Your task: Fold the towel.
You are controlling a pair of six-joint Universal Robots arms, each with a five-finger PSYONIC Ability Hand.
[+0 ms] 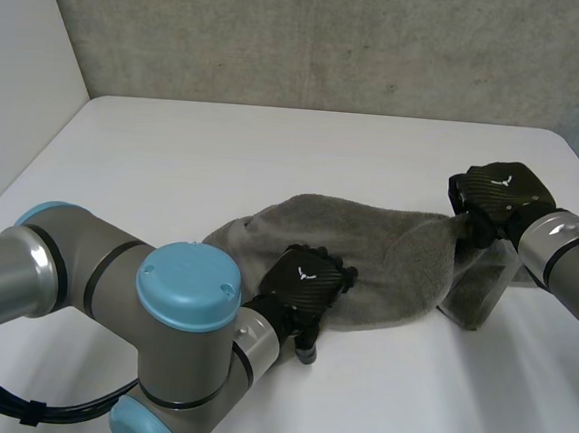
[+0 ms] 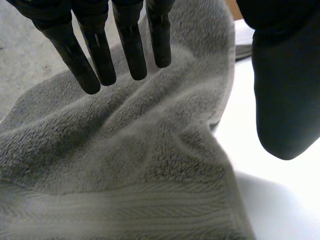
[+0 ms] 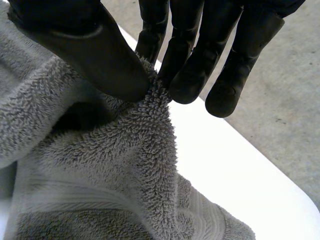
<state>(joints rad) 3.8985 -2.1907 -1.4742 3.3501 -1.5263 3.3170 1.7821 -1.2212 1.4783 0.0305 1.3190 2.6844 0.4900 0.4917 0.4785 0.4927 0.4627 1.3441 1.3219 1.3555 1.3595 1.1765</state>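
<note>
Right hand pinches a ridge of the towel between thumb and fingers – at the towel's right end, raised off the table, cloth hanging below it. Left hand sits at the towel's near edge, left of mid-length; fingers straight and loosely spread, thumb well apart, holding nothing. Towel lies bunched and creased across the middle-right of the table, not flat.

Step in hand, as I judge it: hold the raised end still while the left hand moves at the near edge. To do it well – left hand should press the near edge down so the cloth doesn't drag; right hand should keep its end high enough to clear the wrinkles. The pinch looks small, so a slip is possible.

Hard to tell: whether the left fingertips touch the cloth or hover. Bunching hides the towel's corners. Can't tell if the right hand has a corner or just an edge.
</note>
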